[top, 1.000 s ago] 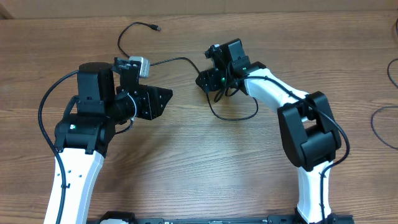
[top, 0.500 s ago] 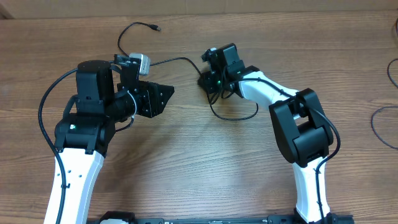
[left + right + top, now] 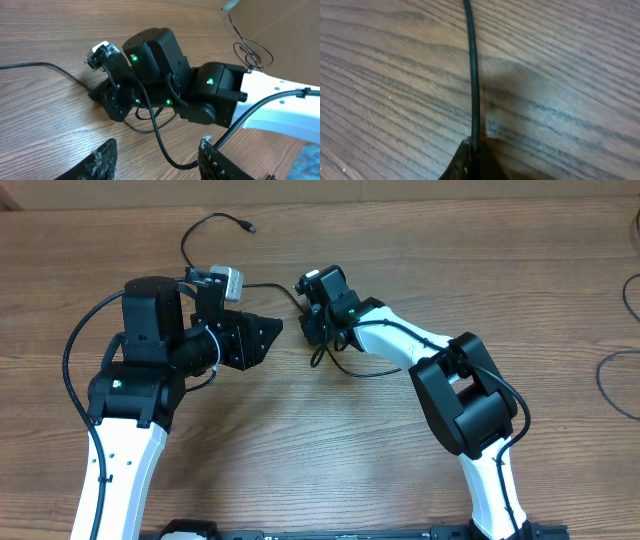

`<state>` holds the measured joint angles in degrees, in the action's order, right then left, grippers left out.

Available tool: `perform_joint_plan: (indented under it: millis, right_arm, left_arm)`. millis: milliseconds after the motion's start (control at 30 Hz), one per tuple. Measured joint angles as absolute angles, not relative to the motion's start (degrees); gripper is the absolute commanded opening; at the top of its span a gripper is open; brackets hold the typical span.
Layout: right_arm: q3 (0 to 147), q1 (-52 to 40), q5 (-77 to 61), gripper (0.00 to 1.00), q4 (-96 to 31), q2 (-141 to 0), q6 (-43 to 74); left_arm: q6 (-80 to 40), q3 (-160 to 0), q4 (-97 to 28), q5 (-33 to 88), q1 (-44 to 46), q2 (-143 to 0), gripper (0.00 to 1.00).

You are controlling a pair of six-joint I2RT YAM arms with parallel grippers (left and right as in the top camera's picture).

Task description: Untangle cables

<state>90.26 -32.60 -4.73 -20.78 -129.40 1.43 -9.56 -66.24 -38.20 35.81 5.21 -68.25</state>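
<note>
Plainly, the cables [image 3: 268, 282] lie on a wooden table [image 3: 420, 240] with a brown, streaky grain: thin, smooth black cord, round in section. From the overhead camera one run starts at a small plug [image 3: 247, 225] near the far edge, bends in a loose hook to the left, passes behind the left arm's wrist and comes across to the right gripper [image 3: 471, 159]. A slack loop [image 3: 352, 370] of the same cord lies on the wood under the right arm's white forearm.

The right gripper's fingers are pressed together on the cord; in its own camera the black line runs straight up the frame from the dark fingertip, just above the wood.

The left gripper [image 3: 157, 161] hangs near it with its fingers [image 3: 102, 160] apart. They are dark and rough, with a speckled, worn surface. The right arm's own cable hangs in view between them, but nothing is pinched there
</note>
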Motion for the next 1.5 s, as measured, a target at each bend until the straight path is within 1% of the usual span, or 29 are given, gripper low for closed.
perform_joint_plan:
  millis: [133,200,533,633,700,800,967,1067,1100,1133,1167,1367,1500]
  right_arm:
    - [94.2,-30.7,-4.4,0.04,-25.7,-129.4,1.5]
    - [98.5,-28.8,-4.4,0.04,-28.1,-129.4,1.5]
    - [137.1,-13.7,-4.0,0.04,-43.7,-128.9,1.5]
    - [145.0,-8.2,-4.1,0.04,-45.9,-127.9,1.5]
    - [149.2,-2.9,-4.0,0.04,-47.4,-126.7,1.5]
    - [151.9,5.3,-4.0,0.04,-49.1,-125.5,2.1]
    - [152.0,18.9,-3.5,0.04,-51.5,-125.4,2.9]
    - [152.0,25.5,-3.4,0.04,-51.5,-125.4,3.0]
    - [152.0,27.3,-3.4,0.12,-51.5,-125.4,3.0]
    - [152.0,29.1,-3.4,0.33,-51.6,-125.4,3.1]
    - [152.0,31.2,-3.6,1.0,-51.7,-125.4,4.0]
    - [152.0,38.0,-6.6,1.0,-52.3,-125.4,6.1]
    - [152.0,39.2,-7.5,1.0,-54.7,-125.4,7.9]
  left_arm:
    - [-9.6,-66.2,-38.2,35.9,5.2,-68.2,0.52]
    - [-9.6,-66.2,-38.1,35.9,5.2,-68.2,0.52]
    - [-9.6,-66.2,-38.2,36.2,5.2,-68.2,0.52]
    - [-9.6,-66.2,-38.7,36.2,5.2,-68.2,0.52]
    - [-9.6,-66.2,-38.8,36.3,5.2,-68.2,0.52]
    - [-10.0,-66.2,-38.7,36.4,5.2,-68.2,0.52]
    - [-11.1,-66.2,-38.8,36.5,5.2,-68.2,0.52]
    - [-11.7,-66.2,-38.7,36.5,5.3,-68.2,0.52]
    - [-11.9,-66.2,-38.6,36.5,5.3,-68.2,0.52]
    - [-12.1,-66.2,-38.4,36.5,5.6,-68.2,0.52]
    - [-12.1,-66.2,-37.9,36.5,5.9,-68.2,0.52]
    - [-13.4,-66.2,-35.4,36.5,9.1,-68.2,0.52]
    - [-14.0,-66.2,-34.9,37.1,9.8,-68.2,0.52]
